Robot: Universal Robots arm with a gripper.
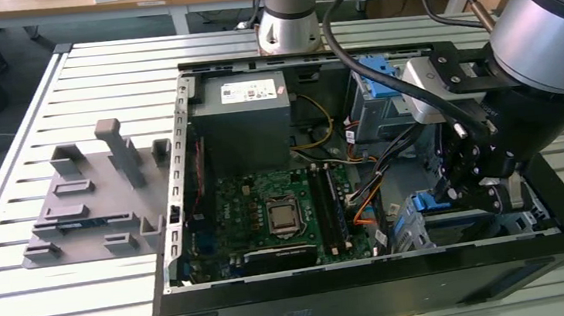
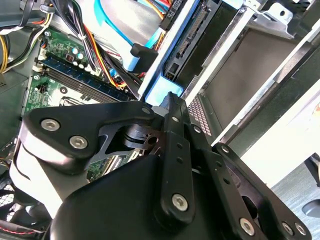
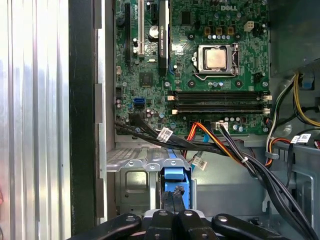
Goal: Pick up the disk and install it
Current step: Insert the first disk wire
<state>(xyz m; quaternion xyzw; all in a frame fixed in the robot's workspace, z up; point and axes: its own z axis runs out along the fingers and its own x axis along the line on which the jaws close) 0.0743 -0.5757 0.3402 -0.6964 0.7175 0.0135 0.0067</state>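
Disk (image 2: 185, 50) in blue plastic carrier sitting in silver metal cage (image 3: 132, 182), seemingly nearly installed.
I am touching it with my black gripper (image 3: 174, 192), jaws drawn together.

A slatted light metal table (image 1: 98, 75) is carrying an open black computer case (image 1: 378, 288), which is lying on its side directly on the slats and enclosing the claw (image 1: 482, 185) within its walls. A grey moulded fixture (image 1: 90, 207) with upright posts is lying on the slats well apart from the claw, beyond the case wall toward the exterior view's left. The arm's base (image 1: 287, 29) is standing on the table behind the case, far from the claw.
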